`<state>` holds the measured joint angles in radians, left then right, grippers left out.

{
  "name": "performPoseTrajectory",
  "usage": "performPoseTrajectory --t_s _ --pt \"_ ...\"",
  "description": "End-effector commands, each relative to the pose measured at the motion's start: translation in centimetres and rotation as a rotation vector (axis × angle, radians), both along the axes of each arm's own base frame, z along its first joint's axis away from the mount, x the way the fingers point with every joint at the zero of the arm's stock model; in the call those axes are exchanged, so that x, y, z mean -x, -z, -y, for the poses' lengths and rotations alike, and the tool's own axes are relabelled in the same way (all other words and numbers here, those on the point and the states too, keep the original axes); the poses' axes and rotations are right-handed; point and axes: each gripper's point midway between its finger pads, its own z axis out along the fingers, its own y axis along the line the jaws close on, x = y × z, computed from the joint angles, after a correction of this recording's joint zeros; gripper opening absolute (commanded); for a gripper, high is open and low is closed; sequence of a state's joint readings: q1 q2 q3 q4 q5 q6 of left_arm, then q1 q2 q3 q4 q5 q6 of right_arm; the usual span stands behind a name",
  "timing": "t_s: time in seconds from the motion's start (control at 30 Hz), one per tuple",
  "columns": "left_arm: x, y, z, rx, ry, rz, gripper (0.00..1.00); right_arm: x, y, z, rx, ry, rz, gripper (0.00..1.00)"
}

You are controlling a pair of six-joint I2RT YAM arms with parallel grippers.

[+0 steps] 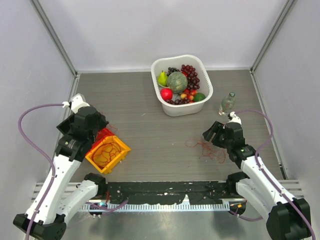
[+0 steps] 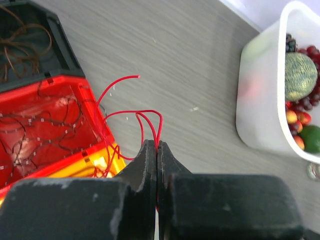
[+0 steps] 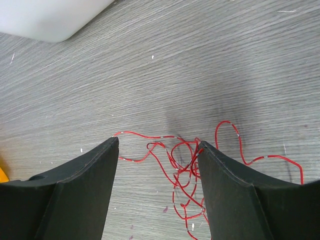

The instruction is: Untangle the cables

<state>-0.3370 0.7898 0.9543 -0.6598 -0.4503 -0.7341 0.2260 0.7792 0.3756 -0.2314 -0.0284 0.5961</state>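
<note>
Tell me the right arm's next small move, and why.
Probably lower the right gripper and close on one strand: its jaws stand open astride the red tangle on the table, holding nothing, while the left gripper is shut on a red wire.

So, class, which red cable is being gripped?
The red loop by the bins, pinched by the shut left gripper; the table tangle lies free under the open right gripper.
</note>
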Motion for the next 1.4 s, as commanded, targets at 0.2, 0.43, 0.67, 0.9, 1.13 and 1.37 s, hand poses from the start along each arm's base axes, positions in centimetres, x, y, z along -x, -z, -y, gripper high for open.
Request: performPoseTrajectory --t_s 0.2,0.43,0.67,0.9,1.13,1.37 --pt "7.0 5.0 0.3 0.249 -0.052 -0.146 0.00 -0.6 -0.7 -0.5 -0.013 -0.028 0.038 0.69" --pt "8.1 10.7 -0.2 0.307 -0.187 -0.264 0.00 -0.5 -0.7 -0.6 -0.019 -0.034 0.040 0.68" --pt "7.7 12.9 -0.3 0.279 -0.214 -0.323 0.00 -0.5 -1.0 -0.6 -0.021 -0.029 0.049 0.68" --pt "7.7 15.5 -0.2 0.259 -0.240 -0.404 0.14 -0.5 -0.8 -0.6 -0.021 -0.031 0.044 0.68" --pt "7.6 10.5 -1.8 0.172 -0.208 -0.277 0.66 -0.4 -0.8 -0.7 -0.023 -0.037 0.044 0.68" --pt "6.1 4.3 0.2 0.132 0.042 -0.086 0.87 -0.6 -0.7 -0.9 -0.017 -0.050 0.030 0.69"
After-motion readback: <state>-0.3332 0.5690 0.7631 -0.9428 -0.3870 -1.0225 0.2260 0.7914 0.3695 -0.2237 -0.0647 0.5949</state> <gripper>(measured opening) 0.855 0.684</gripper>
